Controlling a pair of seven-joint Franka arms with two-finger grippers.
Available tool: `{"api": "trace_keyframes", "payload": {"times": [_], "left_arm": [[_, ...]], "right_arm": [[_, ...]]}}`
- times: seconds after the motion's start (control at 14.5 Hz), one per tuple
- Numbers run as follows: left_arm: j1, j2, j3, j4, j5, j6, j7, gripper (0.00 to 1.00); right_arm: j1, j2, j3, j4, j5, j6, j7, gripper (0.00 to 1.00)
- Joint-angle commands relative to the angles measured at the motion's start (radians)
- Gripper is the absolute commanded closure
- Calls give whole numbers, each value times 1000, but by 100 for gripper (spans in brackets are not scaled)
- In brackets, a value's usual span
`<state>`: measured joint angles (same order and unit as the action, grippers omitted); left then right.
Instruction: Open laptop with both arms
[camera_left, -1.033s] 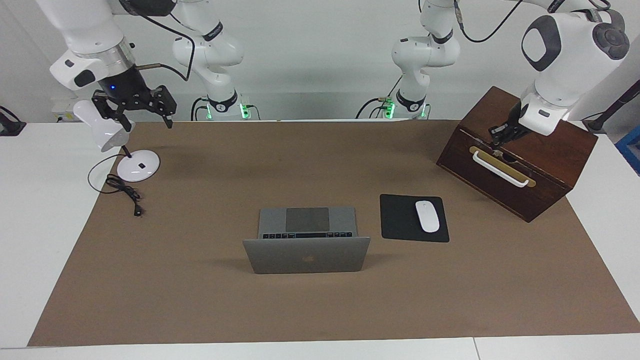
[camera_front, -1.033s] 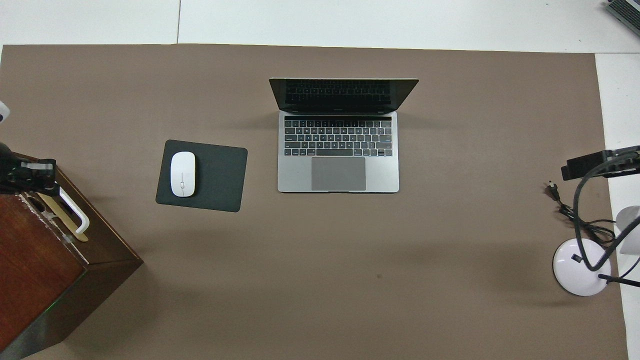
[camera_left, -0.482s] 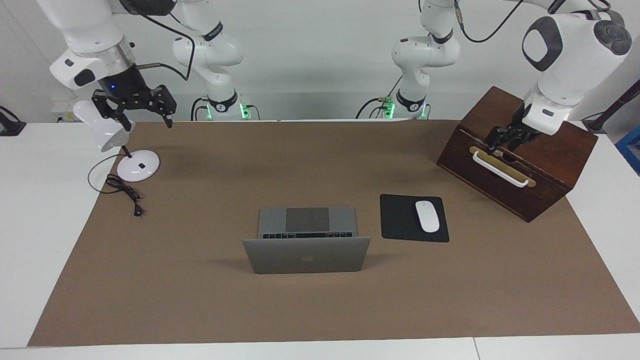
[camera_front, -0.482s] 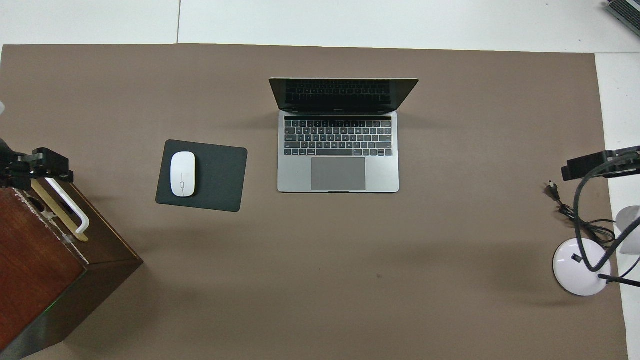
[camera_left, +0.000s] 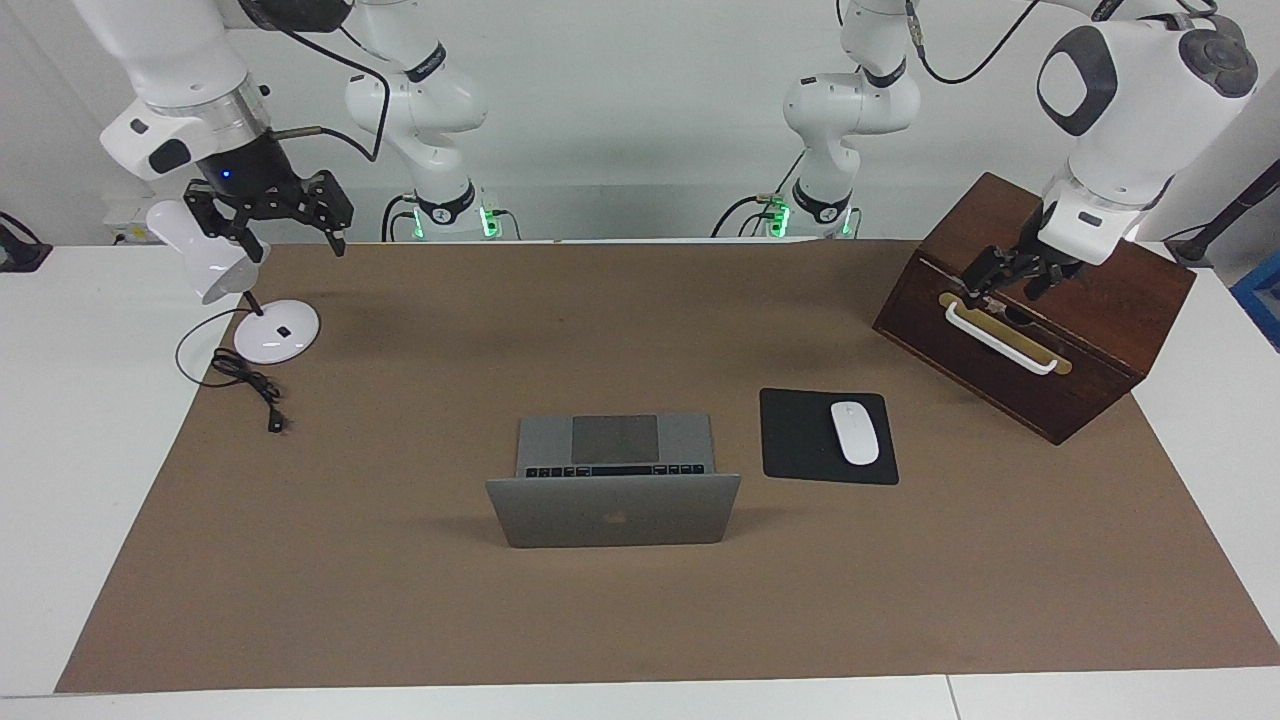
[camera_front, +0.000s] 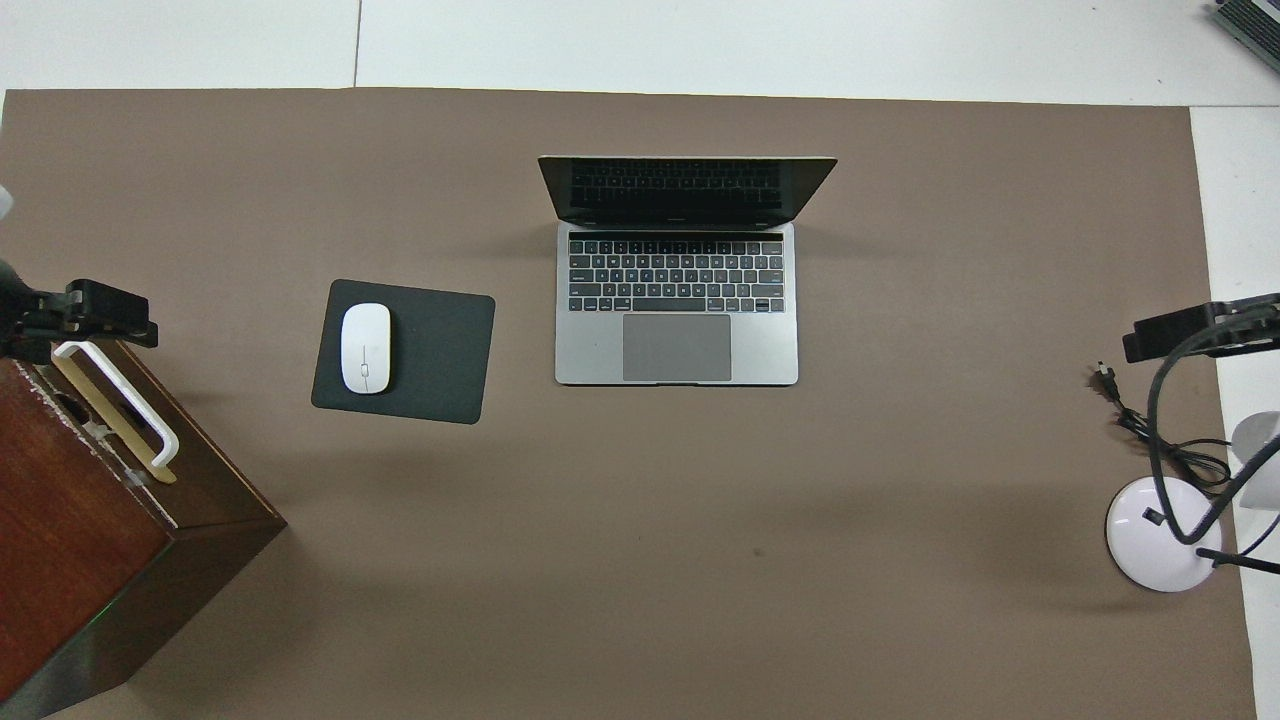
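Laptop (camera_left: 613, 478) mid-mat, lid already up. Left gripper (camera_left: 1010, 277) spread over box handle (camera_left: 1000, 338); right gripper (camera_left: 268, 215) spread beside lamp (camera_left: 205, 262). Risk: snagging handle, knocking lamp.

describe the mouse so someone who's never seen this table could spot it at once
Start at the brown mat covering the table, then find the open laptop at its middle. Beside it, toward the left arm's end, lies a black pad; the mouse is the smooth white oval on it.

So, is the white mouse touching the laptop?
Apart. The overhead view shows the white mouse lying on the black mouse pad, with bare brown mat between the pad and the open laptop. Both claws are away from them.
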<state>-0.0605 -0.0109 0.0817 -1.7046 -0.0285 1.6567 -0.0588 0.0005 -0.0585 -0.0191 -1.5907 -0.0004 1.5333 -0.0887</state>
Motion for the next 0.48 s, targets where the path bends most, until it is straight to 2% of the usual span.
{"api": "trace_keyframes", "payload": {"times": [0.0,0.41], "left_arm": [[10,-4,-26,48,13,-14,8,0],[10,0,-39,49,12,26,11,0]], "right_arm": [[-16,-26,13,-25,-7,-5,17,0],[-17,-26,13,-25,-7,-10,17,0]]}}
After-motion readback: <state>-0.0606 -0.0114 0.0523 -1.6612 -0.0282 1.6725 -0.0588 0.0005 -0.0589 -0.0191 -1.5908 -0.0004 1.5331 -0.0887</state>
